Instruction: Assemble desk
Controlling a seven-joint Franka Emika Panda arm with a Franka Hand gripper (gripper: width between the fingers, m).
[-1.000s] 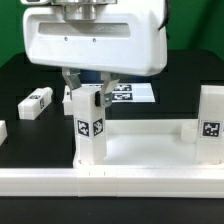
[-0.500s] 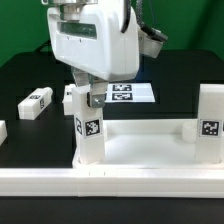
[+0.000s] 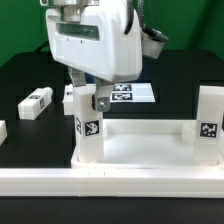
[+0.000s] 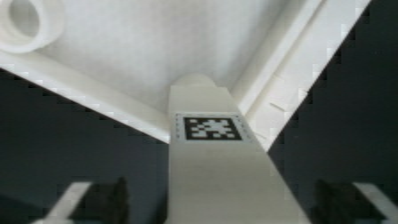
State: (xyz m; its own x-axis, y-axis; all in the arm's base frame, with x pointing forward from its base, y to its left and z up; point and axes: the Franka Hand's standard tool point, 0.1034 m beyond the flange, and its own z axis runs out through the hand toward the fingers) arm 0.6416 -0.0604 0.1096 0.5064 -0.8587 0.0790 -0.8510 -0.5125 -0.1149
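The white desk tabletop lies with its raised rim up. One white block leg with square tags stands in its corner at the exterior view's left, and another leg stands at the right. My gripper is over the top of the left leg. In the wrist view the leg runs between my gripper, with a dark gap between it and each of the fingers, so the jaws are open around it. The tabletop and a round socket show beyond.
A loose white leg lies on the black table at the exterior view's left, and another white piece sits at the left edge. The marker board lies behind the desk. A long white rail runs along the front.
The hand turned about the vertical over the left leg between one second and half a second ago. Since then it has barely moved. The leg stays upright.
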